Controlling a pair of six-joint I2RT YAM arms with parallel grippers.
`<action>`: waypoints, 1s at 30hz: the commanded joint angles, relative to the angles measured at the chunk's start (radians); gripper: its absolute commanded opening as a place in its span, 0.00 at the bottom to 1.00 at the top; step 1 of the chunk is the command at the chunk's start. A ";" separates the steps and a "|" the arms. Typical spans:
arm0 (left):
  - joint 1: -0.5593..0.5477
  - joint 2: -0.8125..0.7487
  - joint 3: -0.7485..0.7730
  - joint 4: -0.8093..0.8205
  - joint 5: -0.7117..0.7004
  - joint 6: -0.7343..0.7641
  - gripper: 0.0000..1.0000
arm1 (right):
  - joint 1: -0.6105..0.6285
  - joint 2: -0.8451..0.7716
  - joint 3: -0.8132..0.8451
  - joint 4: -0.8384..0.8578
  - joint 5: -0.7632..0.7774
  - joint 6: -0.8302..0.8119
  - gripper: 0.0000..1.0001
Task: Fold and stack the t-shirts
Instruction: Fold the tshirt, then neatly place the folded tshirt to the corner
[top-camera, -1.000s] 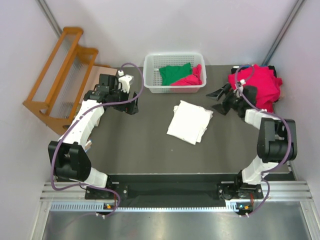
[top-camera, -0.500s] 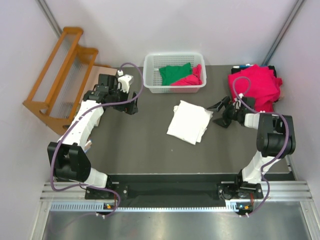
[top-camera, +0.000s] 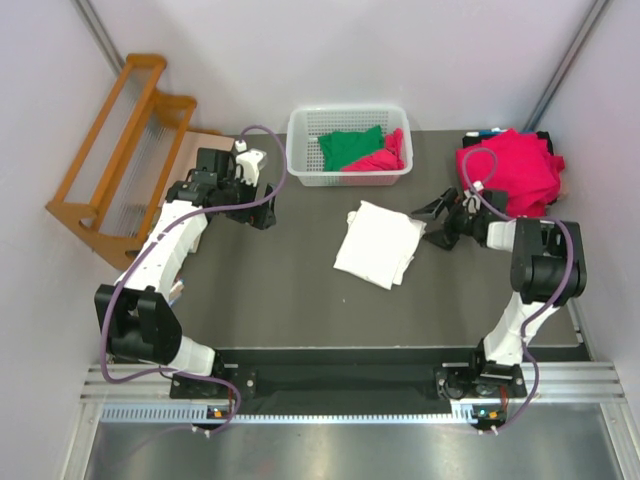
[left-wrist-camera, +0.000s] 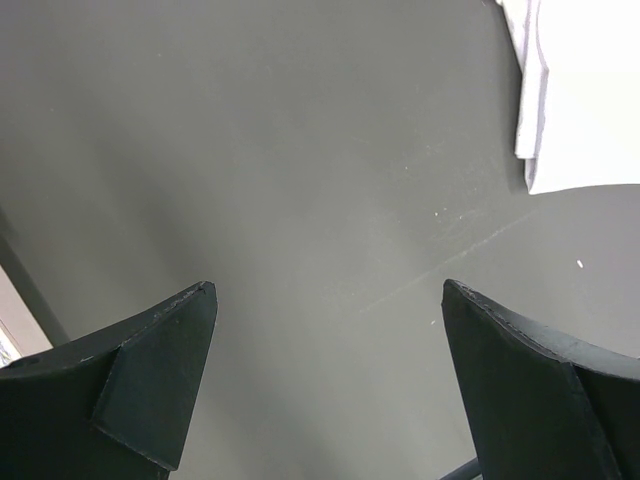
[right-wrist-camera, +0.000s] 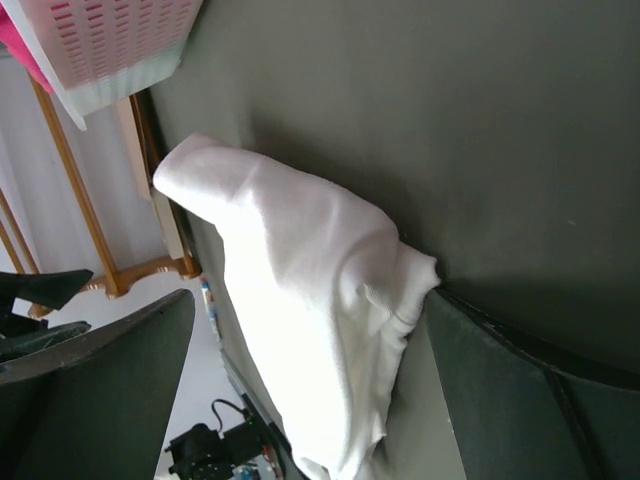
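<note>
1. Top external view shows your right arm (top-camera: 540, 270) lowering over the last second. The right jaws come down left of the crimson-pink pile (top-camera: 510, 170) in the far right corner and now sit just beside the right edge of the folded white t-shirt (top-camera: 380, 243), mid-worktop (top-camera: 280, 300).
2. The right jaws stand spread wide and hold nothing. The right wrist view frames the shirt's bunched edge (right-wrist-camera: 300, 290) between them; you cannot tell whether one finger already brushes it.
3. Your left arm (top-camera: 170, 245) has not moved. The left jaws are equally wide and empty, over bare worktop left of the basket (top-camera: 300, 140), and only a corner of the white shirt (left-wrist-camera: 590, 90) shows in the left wrist view.
4. A green t-shirt (top-camera: 350, 148) and another crimson-pink one (top-camera: 382, 160) lie in the basket.
5. This likely means you are going back to tidy or reposition the white shirt before taking a pink one, with most of the folding done.
</note>
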 joint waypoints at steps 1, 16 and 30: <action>0.004 -0.033 0.041 0.009 0.017 0.004 0.99 | 0.054 0.067 0.027 -0.025 0.067 -0.055 1.00; 0.005 -0.046 0.049 0.002 0.002 0.011 0.99 | 0.264 0.107 -0.093 0.108 0.127 0.019 1.00; 0.013 -0.072 0.038 -0.006 -0.014 0.021 0.99 | 0.301 0.127 -0.022 0.134 0.081 0.059 0.00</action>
